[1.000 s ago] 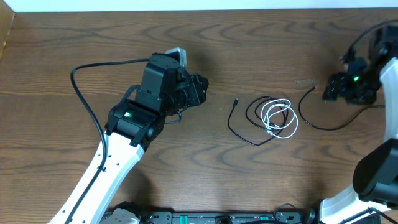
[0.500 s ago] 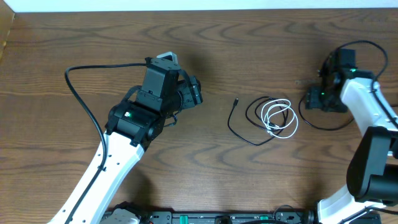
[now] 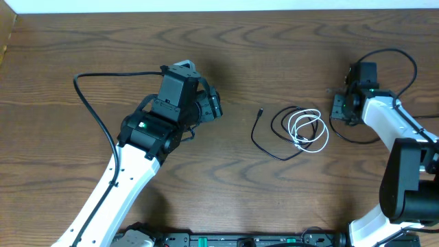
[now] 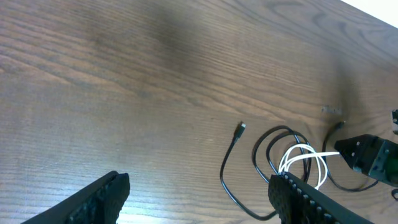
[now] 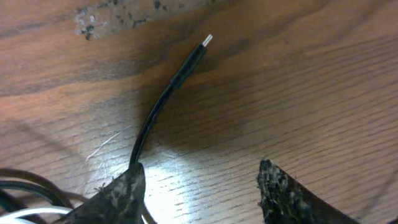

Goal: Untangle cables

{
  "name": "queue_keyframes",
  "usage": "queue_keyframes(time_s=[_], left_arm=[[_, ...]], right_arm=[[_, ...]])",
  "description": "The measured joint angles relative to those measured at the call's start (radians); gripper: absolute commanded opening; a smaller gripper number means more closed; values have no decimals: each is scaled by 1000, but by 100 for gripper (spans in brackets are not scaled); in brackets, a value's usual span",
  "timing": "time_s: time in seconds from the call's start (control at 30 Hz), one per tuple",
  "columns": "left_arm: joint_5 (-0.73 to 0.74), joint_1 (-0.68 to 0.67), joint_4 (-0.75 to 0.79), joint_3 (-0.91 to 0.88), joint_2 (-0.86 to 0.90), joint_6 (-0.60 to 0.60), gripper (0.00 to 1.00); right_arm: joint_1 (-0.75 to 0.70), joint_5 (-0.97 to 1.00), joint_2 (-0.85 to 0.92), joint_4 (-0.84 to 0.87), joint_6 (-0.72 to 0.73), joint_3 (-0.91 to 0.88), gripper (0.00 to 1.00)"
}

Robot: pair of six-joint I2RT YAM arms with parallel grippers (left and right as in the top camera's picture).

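While the left tool gapes, the right tool gapes beside a black cable.

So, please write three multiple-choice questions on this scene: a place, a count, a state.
1. Where does the white cable lie?
A. in a box
B. tangled among the black cables
C. draped over a chair

2. How many white cables are there?
A. three
B. two
C. one

3. How do the right gripper's jaws stand?
A. open
B. shut on the white cable
C. out of view

Answers:
1 B: its coil overlaps the black loops.
2 C: only one white coil shows.
3 A: the wrist view shows bare table between its fingers.
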Motion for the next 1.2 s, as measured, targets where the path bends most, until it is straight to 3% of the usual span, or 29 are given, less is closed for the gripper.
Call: queue_keyframes(time_s=[0.1, 0.5, 0.57, 0.73, 0.8, 1.2], left_arm=[[0, 0, -8, 0, 0, 0, 77], [1, 0, -30, 0, 4, 0, 77], [1, 0, -29, 0, 4, -1, 77], [1, 0, -29, 0, 4, 0, 77], [1, 0, -29, 0, 4, 0, 77], [1, 0, -29, 0, 4, 0, 77]], right_arm=[[0, 0, 0, 39, 54, -21, 47], [1, -1, 36, 167, 185, -73, 45], [3, 0, 39, 175, 191, -73, 40], [21, 6, 42, 189, 200, -73, 9], [26, 9, 42, 188, 202, -73, 1], [10, 7, 43, 186, 198, -71, 1]])
